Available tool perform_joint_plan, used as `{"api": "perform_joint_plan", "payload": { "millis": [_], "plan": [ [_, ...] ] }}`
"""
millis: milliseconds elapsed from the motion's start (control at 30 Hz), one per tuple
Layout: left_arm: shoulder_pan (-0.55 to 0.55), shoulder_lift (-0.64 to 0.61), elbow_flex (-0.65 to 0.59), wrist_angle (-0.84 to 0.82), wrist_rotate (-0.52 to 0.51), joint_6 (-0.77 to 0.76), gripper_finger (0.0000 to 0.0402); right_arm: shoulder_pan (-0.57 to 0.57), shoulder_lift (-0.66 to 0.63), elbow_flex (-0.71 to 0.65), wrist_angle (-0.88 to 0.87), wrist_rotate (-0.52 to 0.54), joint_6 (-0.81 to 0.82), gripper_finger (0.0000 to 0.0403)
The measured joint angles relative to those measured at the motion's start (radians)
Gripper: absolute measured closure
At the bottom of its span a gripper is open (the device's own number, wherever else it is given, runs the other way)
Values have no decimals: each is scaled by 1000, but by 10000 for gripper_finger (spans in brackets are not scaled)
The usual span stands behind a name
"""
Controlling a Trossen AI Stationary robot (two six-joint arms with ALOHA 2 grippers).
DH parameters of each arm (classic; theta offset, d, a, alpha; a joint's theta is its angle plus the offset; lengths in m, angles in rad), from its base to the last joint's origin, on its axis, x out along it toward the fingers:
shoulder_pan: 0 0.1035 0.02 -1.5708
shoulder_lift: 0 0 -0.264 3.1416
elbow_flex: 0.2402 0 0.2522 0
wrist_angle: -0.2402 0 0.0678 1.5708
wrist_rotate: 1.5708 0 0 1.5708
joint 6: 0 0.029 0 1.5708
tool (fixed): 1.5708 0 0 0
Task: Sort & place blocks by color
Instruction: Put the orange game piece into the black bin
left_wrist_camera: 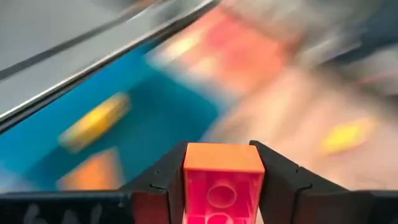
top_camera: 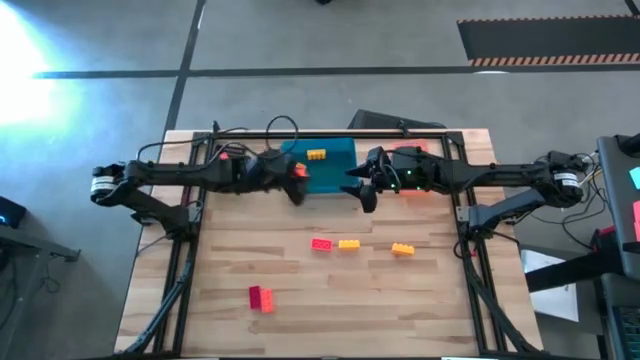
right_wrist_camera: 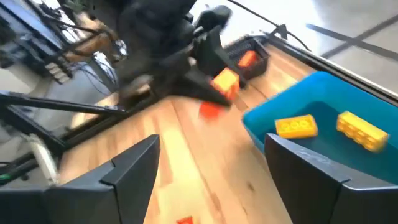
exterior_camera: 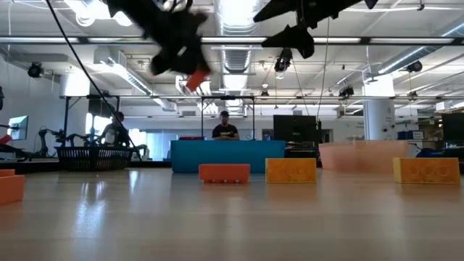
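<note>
The left tool (top_camera: 297, 172) is squeezing a red block (top_camera: 298, 171) in the air by the blue tray (top_camera: 335, 170), mid-frame, and the open, empty right tool (top_camera: 362, 188) close by could bump it loose.

The left wrist view was very blurry. The red block (left_wrist_camera: 222, 186) in the left gripper (left_wrist_camera: 222, 190) was cut off at 6 o'clock. A yellow smear (left_wrist_camera: 93, 121) in the blue tray (left_wrist_camera: 168, 118) at 10 o'clock was too fuzzy to make out. The left arm (right_wrist_camera: 155, 37) looked smeared in the right wrist view.
</note>
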Motion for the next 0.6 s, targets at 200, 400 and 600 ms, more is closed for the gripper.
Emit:
{"api": "perform_joint_plan", "payload": {
  "millis": [200,400,600],
  "plan": [
    [145,-6,-9,-697,-308,-288,277,0,-22,1,-20,11,3,141],
    [322,3,-58,-906,-342,-331,277,0,-19,1,-24,11,3,149],
    [434,14,-129,-829,-330,-257,277,0,-19,1,-26,11,14,147]
  ]
}}
